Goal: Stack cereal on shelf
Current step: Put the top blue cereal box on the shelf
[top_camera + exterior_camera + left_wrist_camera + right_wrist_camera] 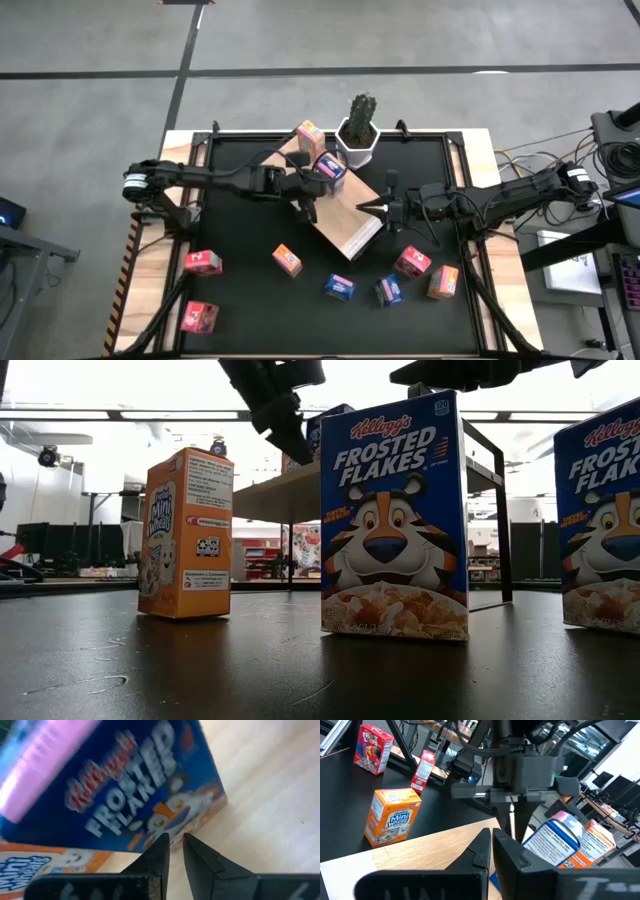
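The shelf (345,225) is a light-wood board raised above the black table, lying slantwise at its middle. Two cereal boxes are on its far end: an orange one (311,135) and a blue Frosted Flakes one (330,168) (125,795). My left gripper (305,207) (175,840) hangs over the shelf just short of the blue box. Its fingers stand a thin slit apart with nothing between them, and I see no touch. My right gripper (362,207) (491,835) is shut and level over the shelf's right end, holding nothing.
Several loose cereal boxes stand on the near half of the table: pink (203,263), pink (199,317), orange (287,260), blue (339,287), blue (388,290), pink (412,262), orange (443,282). A white potted cactus (358,130) stands at the far edge behind the shelf.
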### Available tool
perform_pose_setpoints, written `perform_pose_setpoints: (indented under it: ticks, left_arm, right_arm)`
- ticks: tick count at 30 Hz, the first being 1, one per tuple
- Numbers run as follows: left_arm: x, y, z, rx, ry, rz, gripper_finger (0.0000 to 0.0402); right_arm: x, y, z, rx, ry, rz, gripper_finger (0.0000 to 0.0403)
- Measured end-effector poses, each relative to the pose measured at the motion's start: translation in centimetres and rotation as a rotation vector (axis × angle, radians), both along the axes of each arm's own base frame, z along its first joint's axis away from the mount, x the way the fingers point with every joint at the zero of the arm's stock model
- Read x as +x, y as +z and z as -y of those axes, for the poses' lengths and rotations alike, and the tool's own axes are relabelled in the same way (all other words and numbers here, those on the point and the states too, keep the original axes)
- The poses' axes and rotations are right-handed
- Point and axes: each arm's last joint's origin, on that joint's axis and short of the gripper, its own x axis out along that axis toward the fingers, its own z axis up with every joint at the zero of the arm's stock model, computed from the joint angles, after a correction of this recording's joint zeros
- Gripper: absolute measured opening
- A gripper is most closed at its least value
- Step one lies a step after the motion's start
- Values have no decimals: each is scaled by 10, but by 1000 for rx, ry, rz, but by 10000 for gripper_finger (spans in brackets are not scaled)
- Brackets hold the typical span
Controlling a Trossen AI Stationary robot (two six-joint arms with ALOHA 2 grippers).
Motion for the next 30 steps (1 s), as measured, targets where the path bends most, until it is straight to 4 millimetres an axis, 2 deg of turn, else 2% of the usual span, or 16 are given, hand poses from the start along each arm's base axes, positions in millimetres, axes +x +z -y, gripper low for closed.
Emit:
perform_pose_setpoints:
  ticks: [17, 30]
  left_arm:
    - [10, 5, 1, -65, -8, 165, 38]
    - [6, -3, 3, -81, 9, 120, 38]
  right_arm:
    - [0, 0, 0, -16, 2, -1, 9]
    - [0, 0, 0, -16, 2, -1, 9]
